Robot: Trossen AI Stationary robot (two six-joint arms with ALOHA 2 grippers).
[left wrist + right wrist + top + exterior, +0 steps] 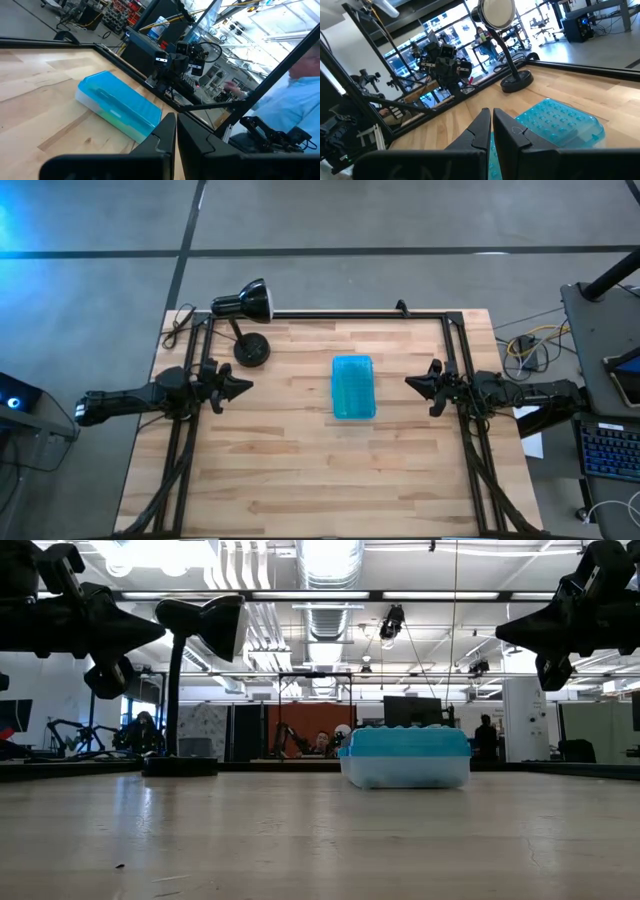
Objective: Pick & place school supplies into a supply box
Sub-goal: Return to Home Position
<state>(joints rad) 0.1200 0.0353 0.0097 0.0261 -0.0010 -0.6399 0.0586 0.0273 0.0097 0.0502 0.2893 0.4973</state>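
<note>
Supply box (353,387) closed mid-table; left gripper (248,387), right gripper (409,381) flank it, fingers pressed together

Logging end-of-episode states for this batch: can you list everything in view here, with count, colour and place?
supply box: 1, teal-blue lid over a clear whitish base, closed, middle of the table.
desk lamp: 1, black, top left corner of the table in the high view.
table: 1, light wood with black frame rails.
keyboard: 1, dark, on a side desk past the table's right edge.
person: 1, light blue shirt, beyond the table.
left gripper: 1, dark, shut, above the table's left side, apart from the box.
right gripper: 1, dark, shut, above the right side, apart from the box.
</note>
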